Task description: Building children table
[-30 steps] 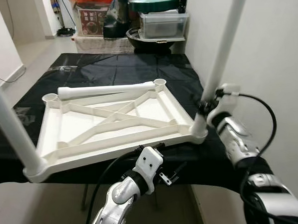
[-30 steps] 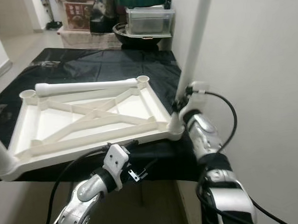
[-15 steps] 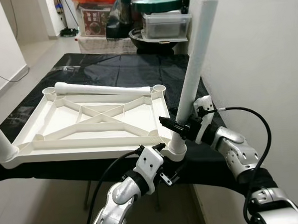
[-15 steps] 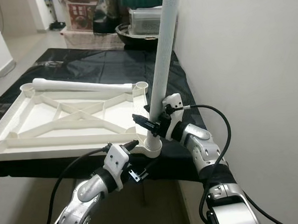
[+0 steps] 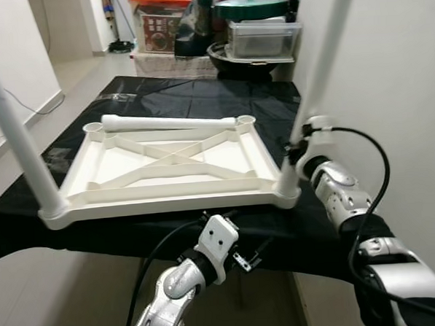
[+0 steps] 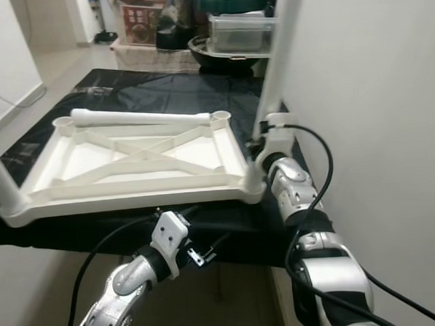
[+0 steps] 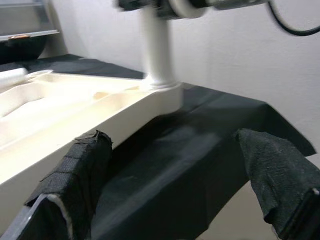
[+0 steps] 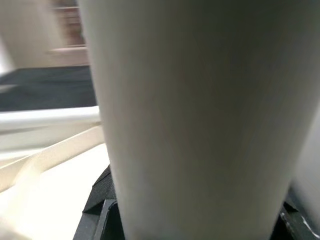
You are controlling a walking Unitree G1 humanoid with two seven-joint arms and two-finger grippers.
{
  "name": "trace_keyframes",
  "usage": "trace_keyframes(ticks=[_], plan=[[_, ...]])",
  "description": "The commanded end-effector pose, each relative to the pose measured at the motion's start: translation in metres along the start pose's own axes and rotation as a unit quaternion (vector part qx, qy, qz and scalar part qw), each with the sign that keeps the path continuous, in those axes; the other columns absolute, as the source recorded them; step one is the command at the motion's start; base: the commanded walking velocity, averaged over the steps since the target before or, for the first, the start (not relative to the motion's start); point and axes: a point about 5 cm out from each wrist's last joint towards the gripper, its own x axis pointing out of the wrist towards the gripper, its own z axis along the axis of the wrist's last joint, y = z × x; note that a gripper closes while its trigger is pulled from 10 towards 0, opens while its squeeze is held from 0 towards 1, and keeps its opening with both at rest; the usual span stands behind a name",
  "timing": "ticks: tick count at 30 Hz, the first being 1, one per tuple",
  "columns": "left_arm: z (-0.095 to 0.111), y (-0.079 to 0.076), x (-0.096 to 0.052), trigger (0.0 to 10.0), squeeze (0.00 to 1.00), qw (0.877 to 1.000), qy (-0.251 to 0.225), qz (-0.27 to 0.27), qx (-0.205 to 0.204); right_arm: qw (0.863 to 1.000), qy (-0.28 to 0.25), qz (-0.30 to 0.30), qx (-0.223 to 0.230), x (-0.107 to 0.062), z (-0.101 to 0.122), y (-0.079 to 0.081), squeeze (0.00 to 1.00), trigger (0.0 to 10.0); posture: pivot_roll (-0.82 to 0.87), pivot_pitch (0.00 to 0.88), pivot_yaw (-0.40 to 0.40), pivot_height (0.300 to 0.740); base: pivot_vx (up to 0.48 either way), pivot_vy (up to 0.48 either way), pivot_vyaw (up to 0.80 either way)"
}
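White plastic table frame [image 5: 170,165] lies upside down on the black-covered tabletop [image 5: 199,98]. My right hand [image 5: 298,145] grips the near-right leg [image 5: 316,92] low down; left hand [image 7: 170,200] hangs open. I judge it light, rigid, slippery: hold legs near sockets.

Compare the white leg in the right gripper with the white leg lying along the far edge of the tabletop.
The held leg stands upright in the near right corner socket of the tabletop, clamped by the right gripper; the loose leg lies flat between the two far corner sockets, fitted into none and gripped by nothing. Both are plain white round tubes that look alike.
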Motion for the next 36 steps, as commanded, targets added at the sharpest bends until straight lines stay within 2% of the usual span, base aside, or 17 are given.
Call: trace_keyframes(ticks=[1, 3, 4, 5, 7, 8, 10, 11, 12, 13, 17, 18, 22, 26, 28, 30, 36], plan=[[0.001, -0.001, -0.001, 10.0, 0.00, 1.000, 0.001, -0.002, 0.006, 0.994, -0.019, -0.093, 0.048, 0.001, 0.010, -0.021, 0.00, 0.0, 0.10, 0.000, -0.088, 0.740, 0.000, 0.000, 0.00], [0.001, -0.001, -0.001, 10.0, 0.00, 1.000, 0.001, -0.002, 0.006, 0.994, -0.019, -0.093, 0.048, 0.001, 0.010, -0.021, 0.00, 0.0, 0.10, 0.000, -0.088, 0.740, 0.000, 0.000, 0.00], [0.001, -0.001, -0.001, 10.0, 0.00, 1.000, 0.001, -0.002, 0.006, 0.990, -0.022, -0.126, 0.053, 0.001, 0.010, -0.023, 0.00, 0.0, 0.10, 0.000, -0.091, 0.740, 0.000, 0.000, 0.00], [0.001, -0.001, -0.001, 10.0, 0.00, 1.000, 0.001, -0.002, 0.006, 0.986, -0.022, -0.154, 0.051, 0.000, 0.007, -0.023, 0.00, 6.5, 0.11, 0.000, -0.095, 0.740, 0.000, 0.000, 0.00], [0.001, -0.001, -0.001, 10.0, 0.00, 1.000, 0.001, -0.002, 0.006, 0.986, -0.022, -0.154, 0.051, 0.000, 0.007, -0.023, 0.00, 6.5, 0.11, 0.000, -0.095, 0.740, 0.000, 0.000, 0.00], [0.001, -0.001, -0.001, 10.0, 0.00, 1.000, 0.001, -0.001, 0.006, 0.984, -0.017, -0.170, 0.056, -0.001, 0.002, -0.020, 0.00, 10.0, 0.11, 0.000, -0.098, 0.740, 0.000, 0.000, 0.00], [0.001, -0.001, -0.001, 10.0, 0.00, 1.000, 0.001, 0.000, 0.006, 0.983, -0.012, -0.177, 0.053, -0.002, -0.003, -0.017, 0.00, 10.0, 0.11, 0.000, -0.100, 0.740, 0.000, 0.000, 0.00], [0.001, -0.001, -0.001, 10.0, 0.00, 1.000, 0.001, 0.001, 0.006, 0.983, -0.006, -0.175, 0.054, -0.003, -0.009, -0.013, 0.90, 10.0, 0.11, 0.000, -0.100, 0.740, 0.000, 0.000, 0.00], [0.001, -0.001, -0.001, 10.0, 0.00, 1.000, 0.001, 0.001, 0.006, 0.983, -0.006, -0.175, 0.054, -0.003, -0.009, -0.013, 0.90, 10.0, 0.11, 0.000, -0.100, 0.740, 0.000, 0.000, 0.00], [0.001, -0.001, -0.001, 10.0, 0.00, 1.000, 0.001, 0.001, 0.006, 0.984, -0.001, -0.170, 0.054, -0.005, -0.015, -0.009, 1.00, 10.0, 0.11, 0.000, -0.100, 0.740, 0.000, 0.000, 0.00], [0.000, -0.001, -0.002, 10.0, 0.00, 1.000, 0.002, 0.001, 0.005, 0.983, 0.001, -0.175, 0.052, -0.008, -0.024, -0.008, 1.00, 10.0, 0.10, 0.000, -0.095, 0.740, 0.000, 0.000, 0.00], [-0.001, -0.002, -0.002, 10.0, 0.00, 1.000, 0.002, 0.000, 0.004, 0.982, -0.003, -0.184, 0.052, -0.011, -0.029, -0.011, 0.00, 10.0, 0.10, 0.000, -0.096, 0.740, 0.000, 0.000, 0.00], [-0.001, -0.003, -0.003, 10.0, 0.00, 1.000, 0.003, -0.002, 0.003, 0.980, -0.012, -0.190, 0.052, -0.017, -0.035, -0.015, 0.00, 10.0, 0.10, 0.000, -0.089, 0.740, 0.000, 0.000, 0.00], [-0.003, -0.004, -0.004, 10.0, 0.00, 1.000, 0.005, -0.003, 0.002, 0.988, -0.026, -0.149, 0.043, -0.034, -0.050, -0.013, 0.00, 10.0, 0.09, 0.000, -0.093, 0.740, 0.000, 0.000, 0.00], [-0.003, -0.004, -0.004, 10.0, 0.00, 1.000, 0.005, -0.003, 0.002, 0.988, -0.026, -0.149, 0.043, -0.034, -0.050, -0.013, 0.00, 10.0, 0.09, 0.000, -0.093, 0.740, 0.000, 0.000, 0.00], [-0.003, -0.003, -0.004, 10.0, 0.00, 1.000, 0.007, -0.001, 0.000, 0.994, -0.030, -0.099, 0.031, -0.049, -0.062, -0.005, 0.00, 10.0, 0.08, 0.000, -0.084, 0.740, 0.000, 0.000, 0.00], [-0.004, -0.002, -0.004, 10.0, 0.00, 1.000, 0.012, 0.002, -0.002, 0.999, -0.027, -0.005, 0.032, -0.068, -0.076, 0.007, 0.00, 10.0, 0.08, 0.000, -0.078, 0.740, 0.000, 0.000, 0.00]])
